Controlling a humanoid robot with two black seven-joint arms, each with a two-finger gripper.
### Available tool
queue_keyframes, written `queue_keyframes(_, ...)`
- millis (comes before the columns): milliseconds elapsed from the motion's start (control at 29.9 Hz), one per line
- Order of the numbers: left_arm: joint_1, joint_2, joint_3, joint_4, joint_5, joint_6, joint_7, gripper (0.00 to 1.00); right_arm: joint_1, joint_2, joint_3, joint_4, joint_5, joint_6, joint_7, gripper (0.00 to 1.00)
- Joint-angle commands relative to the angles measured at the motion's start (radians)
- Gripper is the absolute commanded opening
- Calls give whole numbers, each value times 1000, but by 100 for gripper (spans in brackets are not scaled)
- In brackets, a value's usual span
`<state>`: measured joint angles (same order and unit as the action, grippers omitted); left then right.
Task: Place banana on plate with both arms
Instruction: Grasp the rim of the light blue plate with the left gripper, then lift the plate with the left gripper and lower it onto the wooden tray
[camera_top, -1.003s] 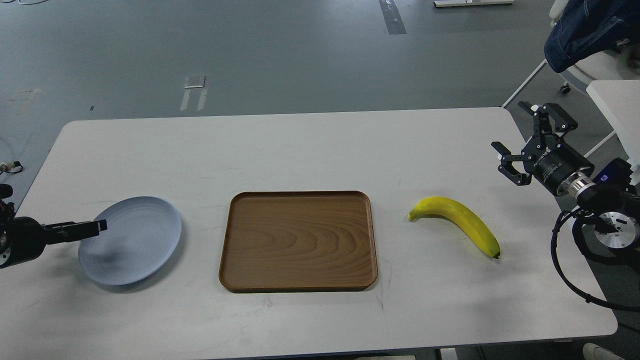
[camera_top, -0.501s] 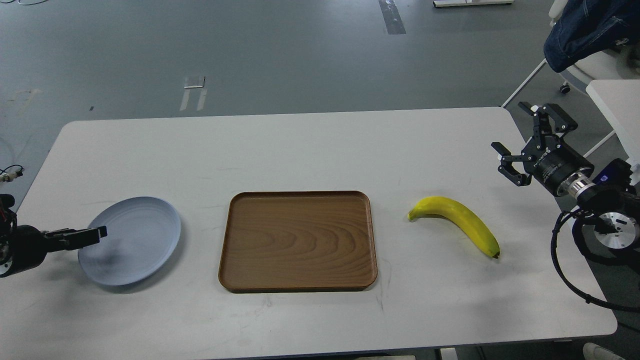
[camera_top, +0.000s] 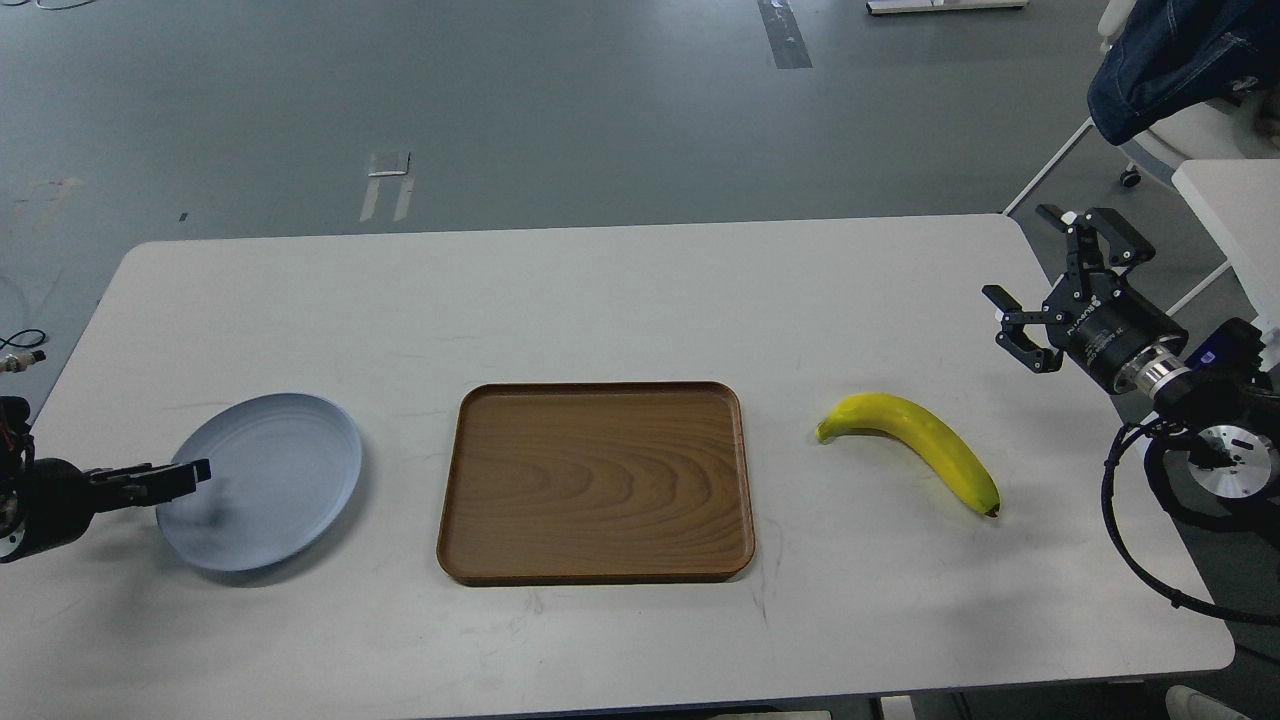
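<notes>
The fingers of the right gripper (camera_top: 1045, 275) stand wide apart and hold nothing; one finger (camera_top: 1105, 228) points up toward 12 o'clock and the other (camera_top: 1015, 330) reaches toward 9 o'clock, above the table's right edge. The left gripper (camera_top: 185, 472) is seen edge-on as one dark bar, so whether its fingers are apart or together cannot be told; its tip overlaps the 9 o'clock rim of the plate, and contact cannot be confirmed. The white table (camera_top: 620, 290) fills most of the view. At its centre lies the brown wooden tray (camera_top: 597, 482), rectangular with rounded corners, with nothing on it. At 9 o'clock from the tray, near but apart from it, sits the plate (camera_top: 275, 475), round, shallow and pale blue-grey, with nothing on it. At 3 o'clock from the tray, also apart from it, the banana (camera_top: 915, 440) lies flat on the table surface, curved, its stem end toward the tray and its dark tip toward 4 o'clock. The banana lies at 7 o'clock from the right gripper, well apart from it.
</notes>
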<state>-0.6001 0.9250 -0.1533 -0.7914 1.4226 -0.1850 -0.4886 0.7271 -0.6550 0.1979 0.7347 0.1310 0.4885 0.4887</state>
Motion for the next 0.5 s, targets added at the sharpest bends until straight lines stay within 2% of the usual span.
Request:
queue_keyframes(0, 5, 0, 0, -2, -1, -2, 0, 25, 0, 0, 0, 0, -1, 0, 0, 100)
queue_keyframes(33, 6, 0, 0, -2, 1, -1, 0, 20, 0, 0, 0, 0, -1, 0, 0, 100)
queue_keyframes(100, 6, 0, 0, -2, 1, -2, 0, 17, 0, 0, 0, 0, -1, 0, 0, 100)
queue_keyframes(134, 10, 0, 0, -2, 1, -2, 0, 11, 0, 0, 0, 0, -1, 0, 0, 100)
queue_keyframes(167, 11, 0, 0, -2, 2, -2, 0, 0, 0, 0, 0, 2, -1, 0, 0, 100)
queue_keyframes(468, -24, 3, -6, -19, -1, -4, 0, 0, 3, 0, 0, 0, -1, 0, 0, 100)
